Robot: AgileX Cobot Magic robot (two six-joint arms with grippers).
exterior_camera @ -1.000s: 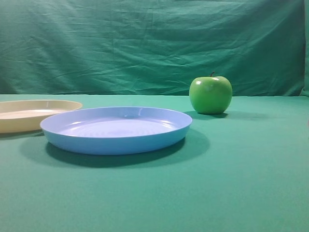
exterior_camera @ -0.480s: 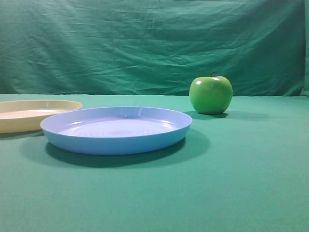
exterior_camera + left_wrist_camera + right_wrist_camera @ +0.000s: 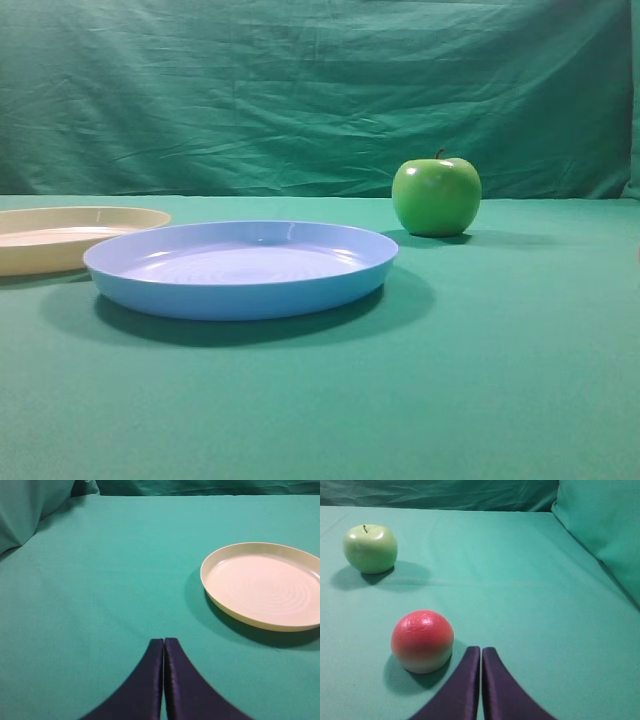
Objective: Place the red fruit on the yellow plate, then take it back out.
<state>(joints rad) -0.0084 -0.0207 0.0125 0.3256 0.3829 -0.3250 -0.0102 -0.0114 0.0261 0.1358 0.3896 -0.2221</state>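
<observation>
The red fruit [image 3: 422,641], red on top and cream below, rests on the green cloth in the right wrist view, just left of my right gripper [image 3: 481,650], which is shut and holds nothing. Only a thin sliver of it shows at the right edge of the exterior view. The yellow plate [image 3: 263,584] lies bare on the cloth, ahead and to the right of my left gripper [image 3: 164,641], which is also shut with nothing in it. In the exterior view the yellow plate [image 3: 70,238] sits at the far left edge, partly cut off. Neither gripper appears in the exterior view.
A light blue plate [image 3: 240,268] lies in the middle of the cloth, overlapping the view of the yellow one. A glossy green apple [image 3: 436,195] stands behind it to the right; in the right wrist view the green apple [image 3: 370,548] is beyond the red fruit. Green cloth backdrop behind.
</observation>
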